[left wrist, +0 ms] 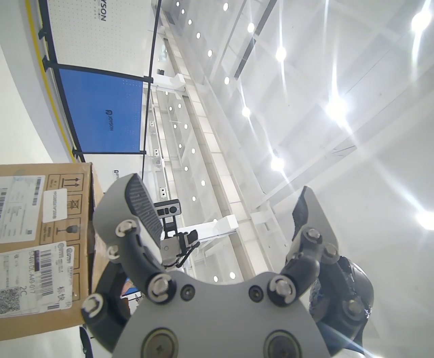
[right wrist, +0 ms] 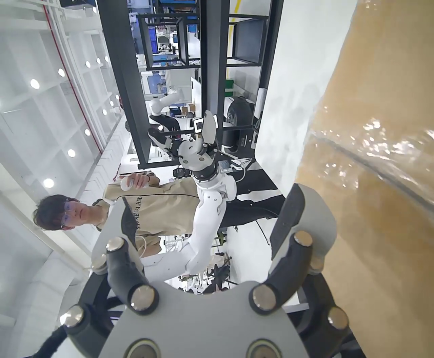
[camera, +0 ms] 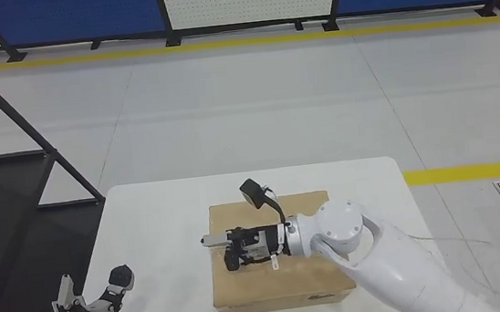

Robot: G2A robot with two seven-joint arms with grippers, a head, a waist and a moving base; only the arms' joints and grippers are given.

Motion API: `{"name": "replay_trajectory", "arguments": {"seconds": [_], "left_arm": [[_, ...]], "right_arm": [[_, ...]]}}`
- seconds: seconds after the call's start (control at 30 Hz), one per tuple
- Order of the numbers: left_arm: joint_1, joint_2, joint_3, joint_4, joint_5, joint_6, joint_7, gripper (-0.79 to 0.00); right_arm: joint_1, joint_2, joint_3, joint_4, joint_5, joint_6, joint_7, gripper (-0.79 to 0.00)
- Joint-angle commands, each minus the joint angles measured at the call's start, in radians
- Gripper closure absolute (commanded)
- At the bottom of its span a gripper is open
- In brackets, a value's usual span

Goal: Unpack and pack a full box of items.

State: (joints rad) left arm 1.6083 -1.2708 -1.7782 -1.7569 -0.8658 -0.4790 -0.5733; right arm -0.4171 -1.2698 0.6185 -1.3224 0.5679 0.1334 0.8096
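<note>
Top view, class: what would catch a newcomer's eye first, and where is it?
A closed cardboard box sits in the middle of the white table, and the right claw hangs open over its top. The left claw, also open, points upward beside the table's near left edge.

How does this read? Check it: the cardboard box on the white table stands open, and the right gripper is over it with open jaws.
Not open: the cardboard box is closed, its top flat, as the top view shows. The rest holds: it is on the white table, the right gripper over it, jaws open.
</note>
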Motion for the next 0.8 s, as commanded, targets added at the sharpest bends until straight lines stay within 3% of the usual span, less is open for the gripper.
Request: {"name": "replay_trajectory", "arguments": {"seconds": [0.0, 0.43, 0.77], "left_arm": [[0.007, -0.001, -0.006, -0.006, 0.0, -0.003, 0.004, -0.785], [0.019, -0.006, -0.007, -0.003, 0.013, -0.018, 0.021, -0.785], [0.002, -0.01, 0.017, -0.007, 0.048, -0.01, 0.033, -0.785]], "right_arm": [[0.02, -0.021, -0.022, 0.038, 0.007, -0.006, -0.018, -0.785], [0.082, -0.124, -0.087, 0.26, 0.053, -0.029, -0.036, -0.785], [0.055, -0.12, -0.026, 0.292, 0.009, -0.049, -0.023, -0.785]]}}
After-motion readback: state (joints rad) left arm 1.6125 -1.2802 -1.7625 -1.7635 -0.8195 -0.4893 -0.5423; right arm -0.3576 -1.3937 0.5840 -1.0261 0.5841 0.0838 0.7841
